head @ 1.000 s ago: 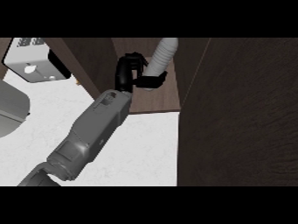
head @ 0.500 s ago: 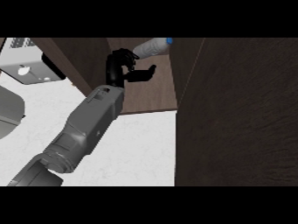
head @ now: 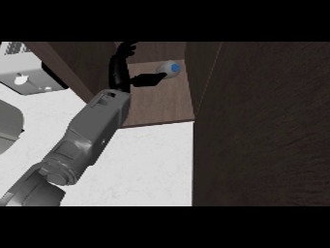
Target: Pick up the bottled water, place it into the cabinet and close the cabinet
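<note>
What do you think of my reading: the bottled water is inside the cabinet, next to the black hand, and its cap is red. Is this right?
One detail is wrong. The cap is blue, not red, as the head view shows. The rest holds: the bottled water is inside the cabinet, next to the black hand.

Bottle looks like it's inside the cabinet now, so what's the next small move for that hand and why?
Probably draw the hand back out of the cabinet. The bottled water stands on the shelf with the thumb beside it and the fingers straight, so it seems released; the door stands open and needs a clear path.
</note>
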### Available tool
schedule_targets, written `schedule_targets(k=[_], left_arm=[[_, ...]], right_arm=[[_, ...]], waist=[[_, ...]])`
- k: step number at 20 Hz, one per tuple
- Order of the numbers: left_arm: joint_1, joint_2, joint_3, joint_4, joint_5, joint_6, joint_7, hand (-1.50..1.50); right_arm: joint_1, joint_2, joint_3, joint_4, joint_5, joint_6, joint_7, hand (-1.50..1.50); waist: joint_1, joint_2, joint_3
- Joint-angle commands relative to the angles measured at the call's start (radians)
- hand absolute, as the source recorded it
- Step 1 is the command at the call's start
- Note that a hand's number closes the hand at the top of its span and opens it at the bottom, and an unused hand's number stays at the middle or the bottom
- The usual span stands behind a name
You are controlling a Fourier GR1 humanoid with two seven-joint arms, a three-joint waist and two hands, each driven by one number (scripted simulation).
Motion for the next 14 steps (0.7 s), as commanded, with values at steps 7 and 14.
schedule_targets(k=[7,14], left_arm=[[-0.044,0.008,0.068,-0.065,0.049,-0.173,-0.087,-1.5],[-0.053,-0.029,0.101,-0.107,0.066,-0.307,-0.157,-1.5]], right_arm=[[0.055,-0.014,0.017,-0.057,-0.043,0.037,0.005,-1.5],[0.062,0.003,0.053,-0.107,-0.037,0.017,0.059,-1.5]], waist=[[-0.003,-0.004,-0.002],[0.047,-0.023,0.0]])
